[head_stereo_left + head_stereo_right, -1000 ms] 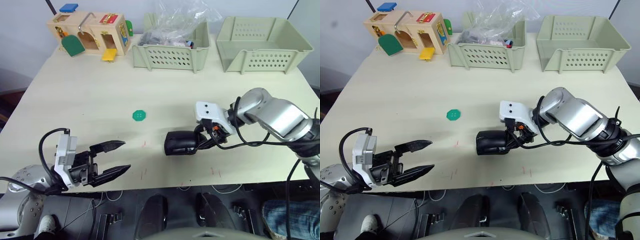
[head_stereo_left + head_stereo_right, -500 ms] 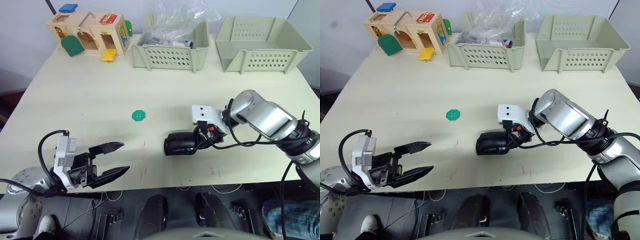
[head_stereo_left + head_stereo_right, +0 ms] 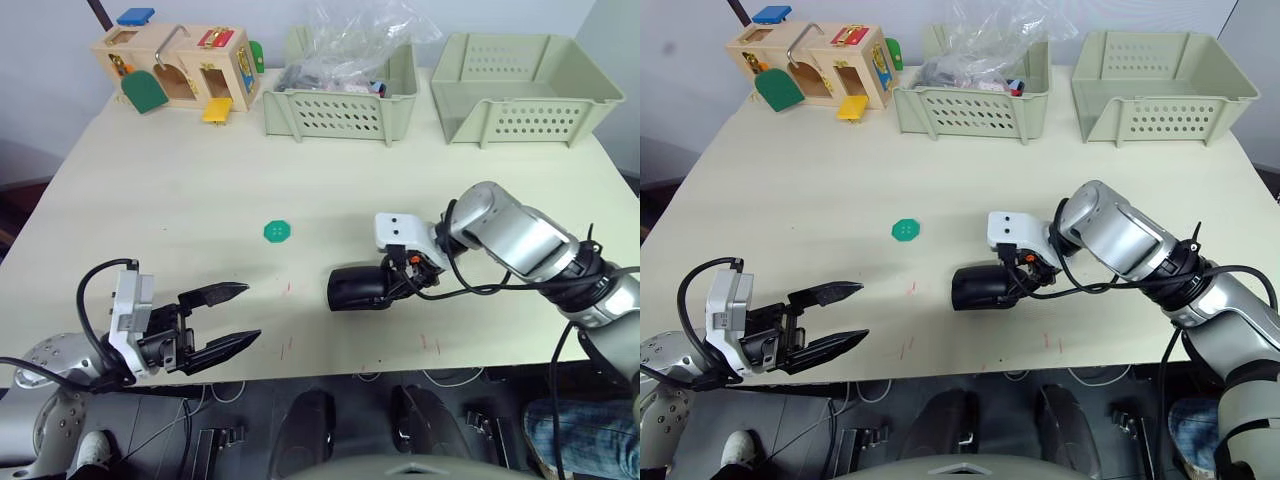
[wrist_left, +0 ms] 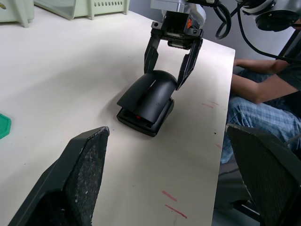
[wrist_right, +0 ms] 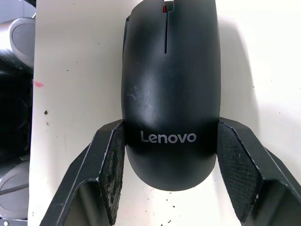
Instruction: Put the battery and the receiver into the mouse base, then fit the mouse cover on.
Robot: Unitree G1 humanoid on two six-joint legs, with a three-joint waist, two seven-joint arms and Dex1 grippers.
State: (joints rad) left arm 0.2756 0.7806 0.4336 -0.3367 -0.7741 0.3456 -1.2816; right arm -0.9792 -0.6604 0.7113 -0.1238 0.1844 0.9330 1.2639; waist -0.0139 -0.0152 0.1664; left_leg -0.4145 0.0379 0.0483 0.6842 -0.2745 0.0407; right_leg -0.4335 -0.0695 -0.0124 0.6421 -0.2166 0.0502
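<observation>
The black mouse lies in the middle of the table near its front edge. Its glossy mouse cover (image 3: 358,285) sits on top of the mouse base (image 4: 141,123), with the front lip raised a little, leaving a gap. My right gripper (image 3: 388,285) straddles the rear of the cover (image 5: 169,84), a finger pressed against each side, just below the Lenovo lettering. My left gripper (image 3: 252,312) hovers open over the table's front left edge, well apart from the mouse. The battery and the receiver are hidden.
A flat green disc (image 3: 279,232) lies left of the mouse. At the back stand a wooden toy box (image 3: 180,68), a basket holding a plastic bag (image 3: 340,100) and an empty basket (image 3: 525,90). A seated person's legs (image 4: 254,108) are beside the table.
My right gripper has come down a little, its wrist shifting to the left, with its fingers still astride the mouse, which stays where it was. The left gripper has not moved.
</observation>
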